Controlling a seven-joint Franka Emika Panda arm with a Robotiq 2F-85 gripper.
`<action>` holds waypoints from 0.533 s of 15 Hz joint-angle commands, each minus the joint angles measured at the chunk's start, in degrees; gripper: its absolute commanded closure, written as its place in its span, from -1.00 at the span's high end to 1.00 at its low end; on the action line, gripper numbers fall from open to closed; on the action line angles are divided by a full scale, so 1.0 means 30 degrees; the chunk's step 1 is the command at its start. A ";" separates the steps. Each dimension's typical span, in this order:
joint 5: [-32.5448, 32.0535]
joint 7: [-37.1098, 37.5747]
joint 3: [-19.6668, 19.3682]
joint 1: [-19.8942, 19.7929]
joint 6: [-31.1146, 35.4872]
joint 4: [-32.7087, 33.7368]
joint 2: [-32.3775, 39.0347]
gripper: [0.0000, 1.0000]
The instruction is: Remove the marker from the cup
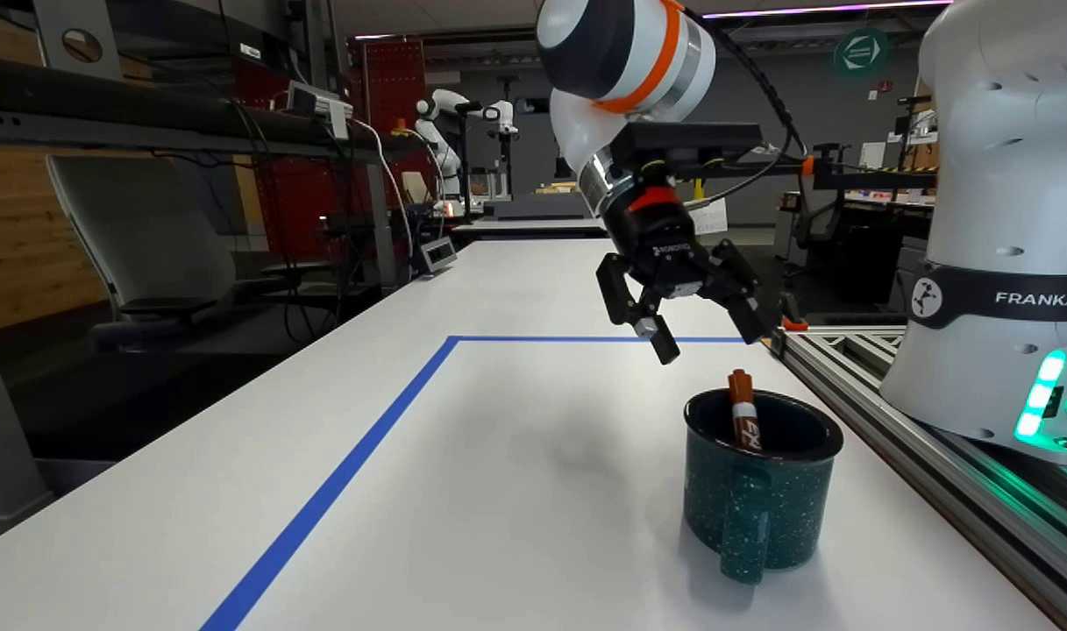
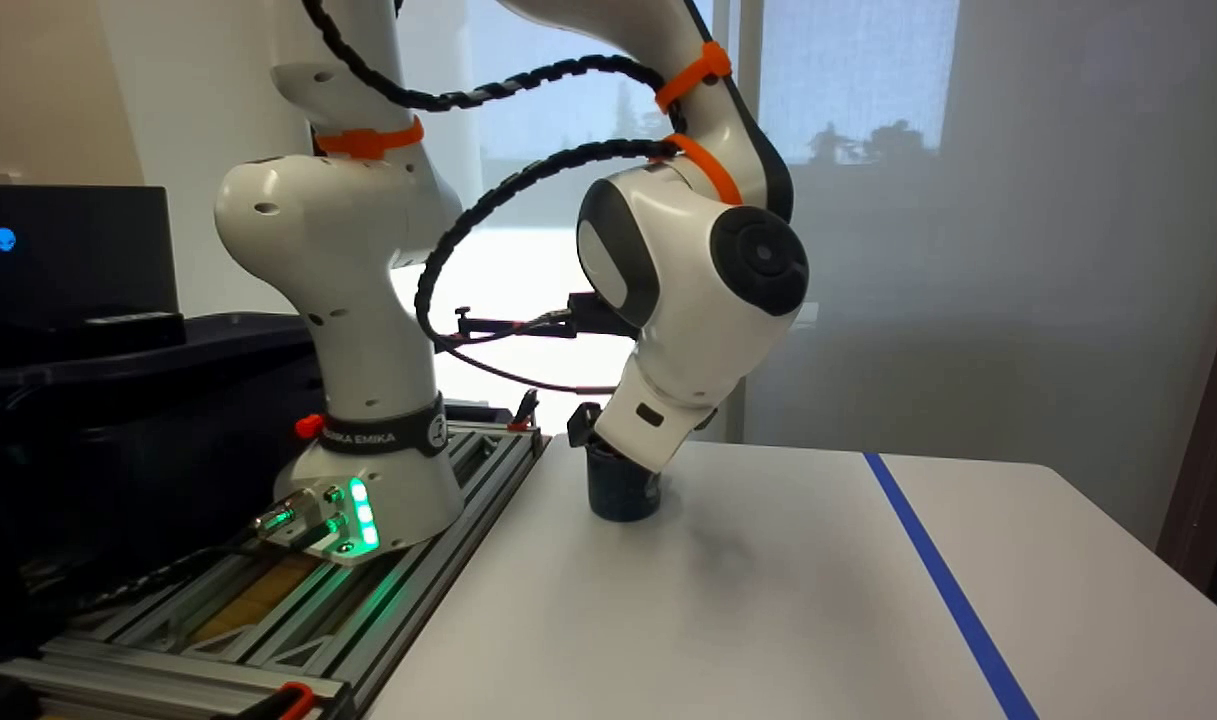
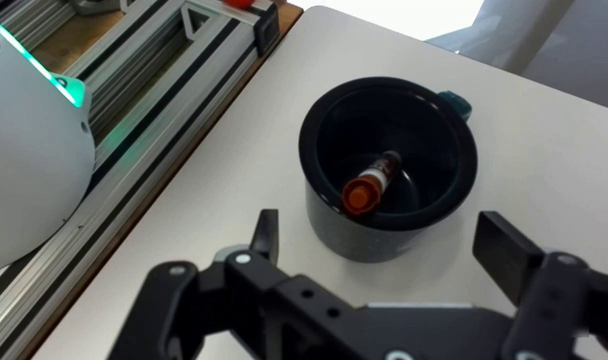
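Wrist view: marker (image 3: 372, 181) inside cup (image 3: 431, 145), beyond the spread pincer (image 3: 386, 245); in an exterior view, arm (image 2: 703, 285) hides marker.

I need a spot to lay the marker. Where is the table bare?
Bare table lies between the cup and blue tape, and outside that tape. Around the cup is crowded: the marker leans inside, the open hand hangs nearby, and the rail runs alongside.
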 commanded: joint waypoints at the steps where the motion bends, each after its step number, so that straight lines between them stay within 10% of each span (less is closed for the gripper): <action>1: 0.1525 -0.0071 -0.0003 0.0164 0.0307 0.0057 0.0148 1.00; 8: -0.0303 0.0184 -0.0002 0.0196 -0.0371 0.0066 0.0989 1.00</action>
